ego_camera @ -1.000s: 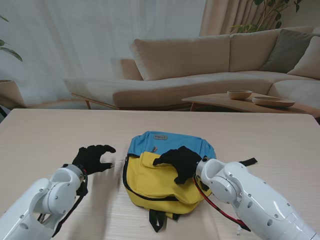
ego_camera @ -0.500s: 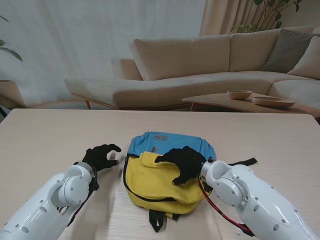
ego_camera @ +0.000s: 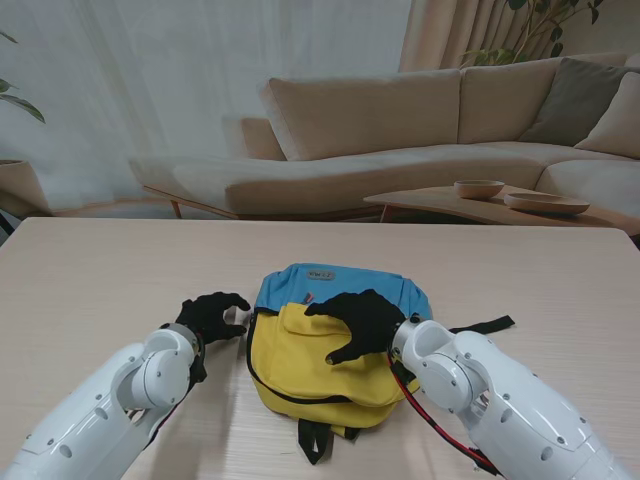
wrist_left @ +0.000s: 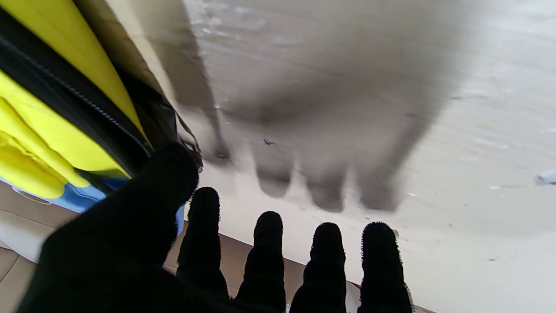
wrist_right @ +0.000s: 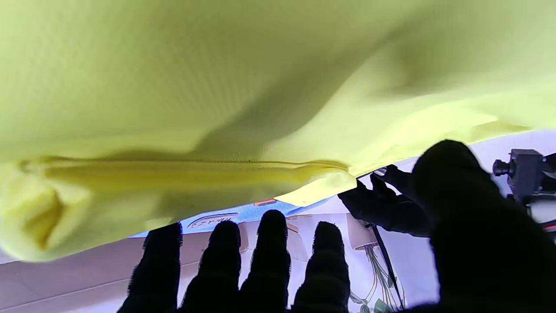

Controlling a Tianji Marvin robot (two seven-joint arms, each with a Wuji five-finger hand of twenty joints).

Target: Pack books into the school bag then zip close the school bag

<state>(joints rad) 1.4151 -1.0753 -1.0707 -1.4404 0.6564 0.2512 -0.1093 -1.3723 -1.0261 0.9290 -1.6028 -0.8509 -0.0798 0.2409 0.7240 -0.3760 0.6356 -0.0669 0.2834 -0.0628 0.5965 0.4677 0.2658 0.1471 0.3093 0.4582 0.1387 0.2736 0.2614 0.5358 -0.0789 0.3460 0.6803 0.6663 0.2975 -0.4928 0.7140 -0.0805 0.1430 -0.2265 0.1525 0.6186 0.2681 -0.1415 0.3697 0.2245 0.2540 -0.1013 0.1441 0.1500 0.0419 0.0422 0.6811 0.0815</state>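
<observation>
The bag (ego_camera: 335,345) lay flat on the table (ego_camera: 100,270), about centre and toward the near edge, blue top end pointing at the sofa (ego_camera: 400,130), yellow body nearer the robot. Black zip line (ego_camera: 258,375) curved round the bag's left side and near edge. A black strap (ego_camera: 318,440) stuck out at the near end, another (ego_camera: 485,325) at the right side.

Right hand (ego_camera: 362,322) sat palm-down on the yellow front flap, fingers spread, pointing left along the flap's far edge, thumb nearer the robot. It gripped nothing that could be seen; from the right wrist view the fingers (wrist_right: 269,252) were straight and apart, just off the yellow fabric (wrist_right: 217,95).

Left hand (ego_camera: 213,315) was on the table just beside the bag's left edge, near where blue met yellow. Fingers were curled loosely, thumb and forefinger reaching toward the bag side. Left wrist view showed four fingers (wrist_left: 323,261) apart over bare table, thumb close to the black zip (wrist_left: 78,104) and the blue corner. Couldn't tell whether the thumb touched the bag or pinched a zip pull; nothing clearly held.

No books could be made out.

Behind the table, a low coffee table (ego_camera: 480,208) carried two bowls (ego_camera: 478,188).
</observation>
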